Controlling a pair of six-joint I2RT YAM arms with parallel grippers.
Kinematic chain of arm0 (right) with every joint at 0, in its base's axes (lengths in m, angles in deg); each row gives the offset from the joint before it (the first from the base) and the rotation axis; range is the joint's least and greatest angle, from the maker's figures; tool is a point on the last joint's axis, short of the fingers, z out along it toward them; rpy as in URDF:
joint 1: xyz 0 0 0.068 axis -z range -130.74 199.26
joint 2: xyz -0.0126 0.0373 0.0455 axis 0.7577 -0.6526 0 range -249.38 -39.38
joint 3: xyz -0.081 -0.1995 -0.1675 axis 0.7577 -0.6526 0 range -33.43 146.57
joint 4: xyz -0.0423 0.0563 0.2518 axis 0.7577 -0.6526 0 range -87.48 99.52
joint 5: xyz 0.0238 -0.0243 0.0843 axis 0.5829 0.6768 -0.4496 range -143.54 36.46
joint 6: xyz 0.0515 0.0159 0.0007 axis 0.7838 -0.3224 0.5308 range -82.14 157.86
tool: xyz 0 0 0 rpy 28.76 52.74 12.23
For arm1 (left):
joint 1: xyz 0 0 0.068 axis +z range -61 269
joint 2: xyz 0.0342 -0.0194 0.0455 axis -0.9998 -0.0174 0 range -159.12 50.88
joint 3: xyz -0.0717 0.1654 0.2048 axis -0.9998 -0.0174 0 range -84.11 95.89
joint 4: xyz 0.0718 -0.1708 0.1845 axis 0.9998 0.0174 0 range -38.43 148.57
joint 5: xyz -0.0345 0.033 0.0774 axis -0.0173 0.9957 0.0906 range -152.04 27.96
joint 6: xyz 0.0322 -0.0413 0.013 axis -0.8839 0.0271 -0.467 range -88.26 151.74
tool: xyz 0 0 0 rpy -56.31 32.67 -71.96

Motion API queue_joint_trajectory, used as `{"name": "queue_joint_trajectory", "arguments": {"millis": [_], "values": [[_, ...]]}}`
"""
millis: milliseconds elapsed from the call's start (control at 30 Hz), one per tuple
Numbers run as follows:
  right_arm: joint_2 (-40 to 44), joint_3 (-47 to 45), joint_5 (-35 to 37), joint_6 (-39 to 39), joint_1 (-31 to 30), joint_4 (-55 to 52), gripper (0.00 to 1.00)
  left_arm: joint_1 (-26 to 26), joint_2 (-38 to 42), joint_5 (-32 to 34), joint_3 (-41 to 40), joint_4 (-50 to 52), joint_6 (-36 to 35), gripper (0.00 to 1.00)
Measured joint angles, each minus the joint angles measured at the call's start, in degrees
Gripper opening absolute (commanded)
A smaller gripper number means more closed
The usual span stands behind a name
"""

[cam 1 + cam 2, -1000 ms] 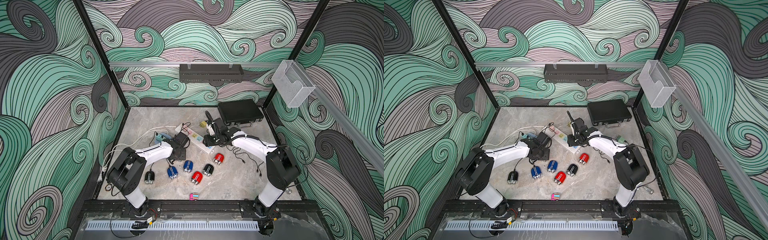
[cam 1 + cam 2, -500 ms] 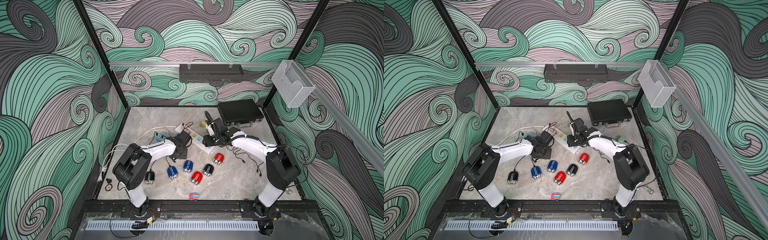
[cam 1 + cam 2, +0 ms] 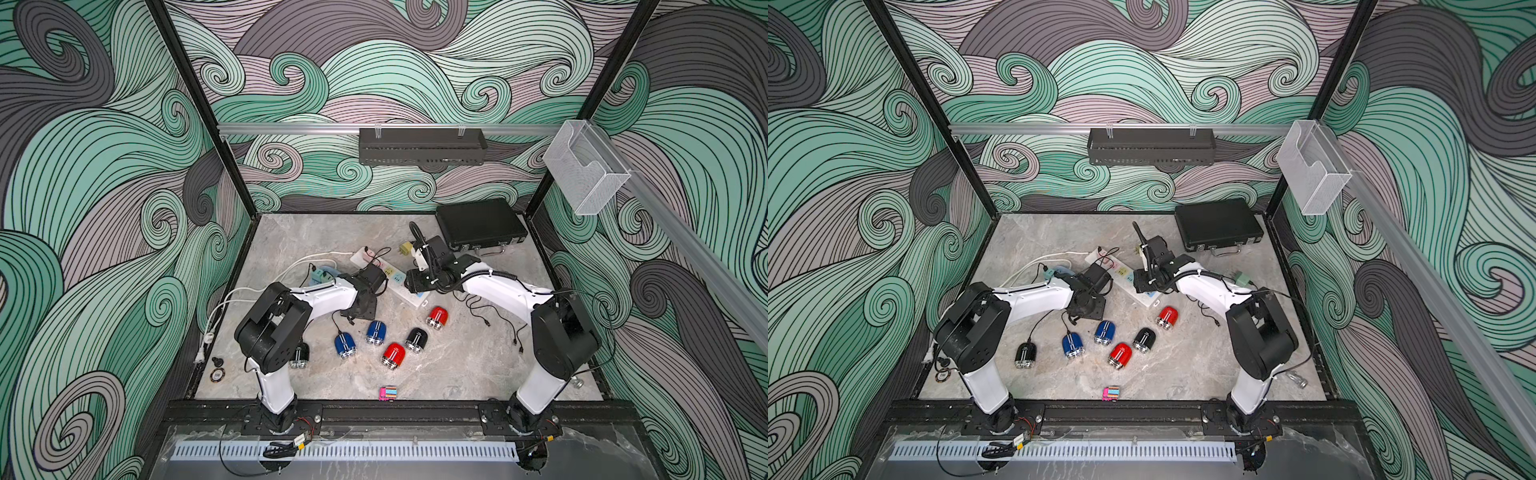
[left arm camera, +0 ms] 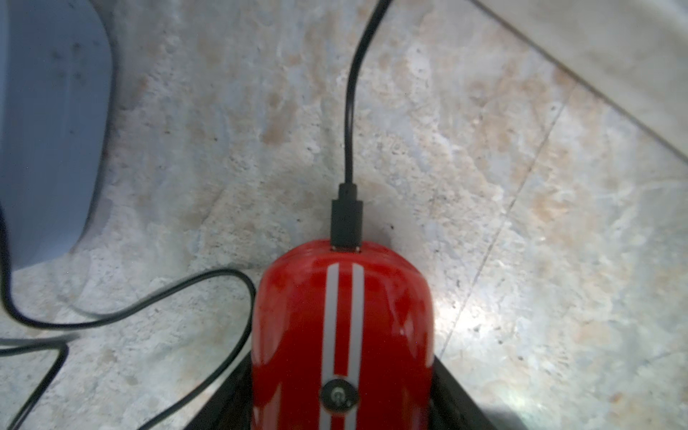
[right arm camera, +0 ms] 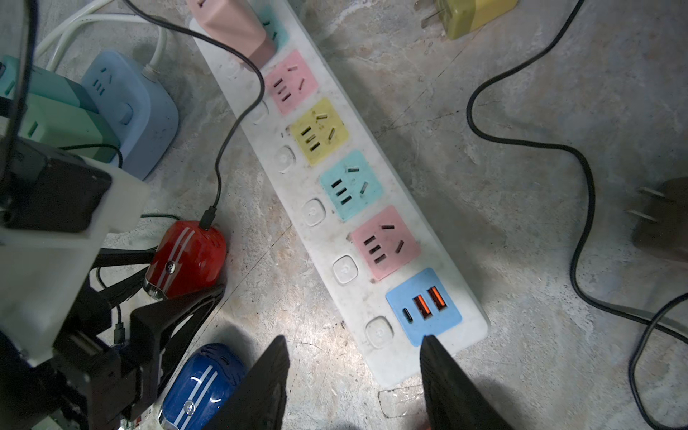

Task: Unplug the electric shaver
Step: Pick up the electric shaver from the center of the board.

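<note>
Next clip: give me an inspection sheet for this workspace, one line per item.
Surface: marble-look tabletop.
Job's things: red shaver, charging plug seated in its end.
Clutter: other shavers, black case, yellow adapter, striped block.
Grippers: left gripper part open around the red shaver; right gripper open, empty, over the power strip end.
Cables: black cable from the plug, far end untraceable; loose black cable and white cords on the tabletop.
Surroundings: wave-pattern walls, black rack, clear holder.
</note>
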State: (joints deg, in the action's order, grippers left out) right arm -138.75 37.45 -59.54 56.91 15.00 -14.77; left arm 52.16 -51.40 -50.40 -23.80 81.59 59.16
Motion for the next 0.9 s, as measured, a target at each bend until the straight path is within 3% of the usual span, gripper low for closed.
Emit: {"name": "queue_joint_trajectory", "arguments": {"millis": [333,567,900], "values": [[0.0,-1.4,0.0,0.1,-0.3,0.7,0.57,-0.1,0.7,0.2,-1.1,-1.4,-0.5,0.44],[0.0,-2.6,-1.4,1.3,-0.3,2.1,0.57,-0.2,3.8,-0.5,-5.0,-3.5,-1.0,0.43],[0.2,-5.7,-9.8,5.1,-0.6,8.7,0.56,-0.2,10.0,-2.8,-9.5,-5.6,-1.6,0.42]]}}
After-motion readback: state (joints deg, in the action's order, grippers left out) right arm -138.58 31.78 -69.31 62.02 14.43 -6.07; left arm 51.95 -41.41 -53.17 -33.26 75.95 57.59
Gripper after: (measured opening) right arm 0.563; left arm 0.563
